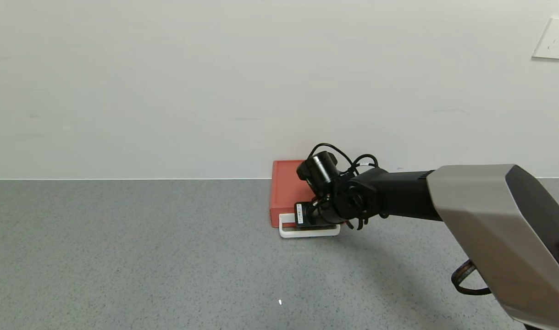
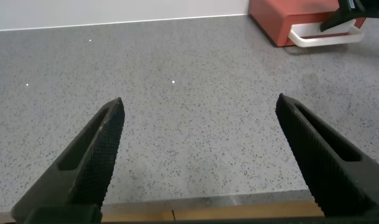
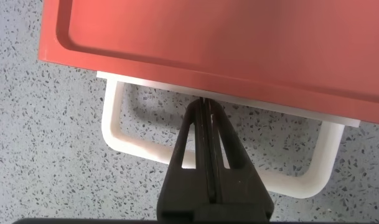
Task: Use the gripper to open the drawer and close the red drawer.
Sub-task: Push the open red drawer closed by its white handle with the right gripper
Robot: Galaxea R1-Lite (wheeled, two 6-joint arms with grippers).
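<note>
Against the far wall, on the grey speckled counter (image 1: 146, 256), sits the red drawer (image 1: 286, 192), its white loop handle (image 1: 307, 232) facing the robot. The right gripper (image 3: 205, 115) hangs directly over this handle with both fingers pressed together, tips inside the loop, just short of the drawer front and the thin white tray edge. The handle's long axis runs across the fingers, parallel to the drawer front; its front bar passes beneath the closed fingers, on the wrist side of the tips. The tray appears nearly or fully shut. Judgement: with the tips hooked inside the loop, a pull away from the wall would bear on that bar. The left gripper (image 2: 198, 155) is parked well apart, fingers spread wide, holding nothing. A wall socket (image 1: 553, 38) is mounted far above. Nothing obstructs the pull path.
</note>
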